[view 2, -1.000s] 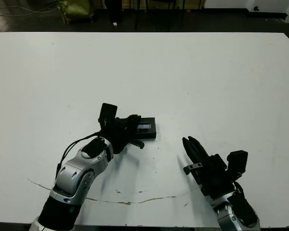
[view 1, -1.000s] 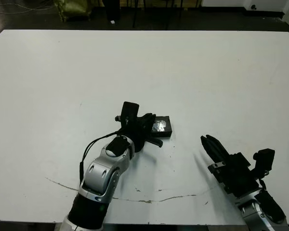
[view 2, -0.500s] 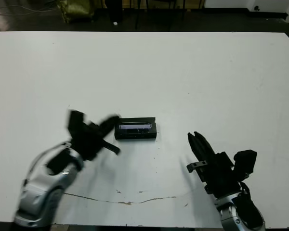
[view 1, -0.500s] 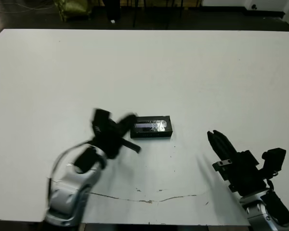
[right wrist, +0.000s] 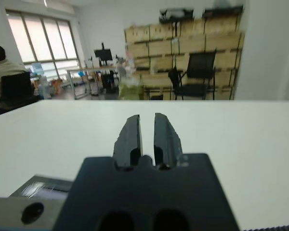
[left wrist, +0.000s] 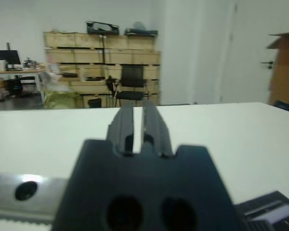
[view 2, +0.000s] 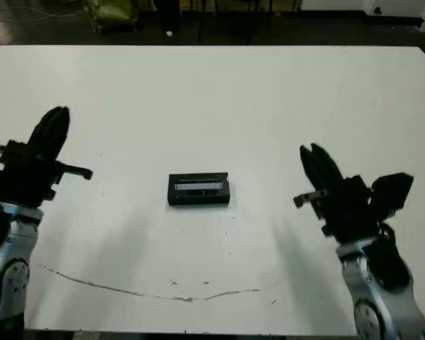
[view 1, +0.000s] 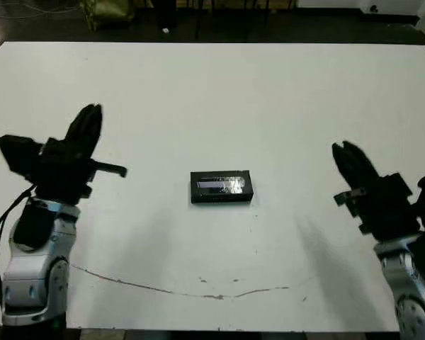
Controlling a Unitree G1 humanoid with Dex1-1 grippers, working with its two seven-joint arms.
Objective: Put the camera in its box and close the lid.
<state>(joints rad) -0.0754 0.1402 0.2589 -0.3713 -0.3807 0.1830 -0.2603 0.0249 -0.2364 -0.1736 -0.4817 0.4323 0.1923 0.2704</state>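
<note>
The black lid (view 1: 221, 185) with its glossy silvery strip lies flat on the box (view 1: 222, 199) at the middle of the white table, and only the box's dark front wall shows. The camera is hidden. My left gripper (view 1: 91, 115) is raised well to the left of the box, its fingers shut and pointing away over the table. My right gripper (view 1: 343, 149) is raised well to the right, also shut and holding nothing. A corner of the lid (left wrist: 274, 214) shows in the left wrist view, and the lid (right wrist: 43, 188) also shows in the right wrist view.
A thin dark crack line (view 1: 198, 289) runs along the table near its front edge. Beyond the far edge are dark floor and chair legs. A seated person (right wrist: 2, 72) and stacked cardboard boxes (right wrist: 183, 43) show far off in the right wrist view.
My left gripper has drawn away from the lid, swinging left and rising. My right gripper has also lifted and moved outward. The lid and box have stayed in place.
</note>
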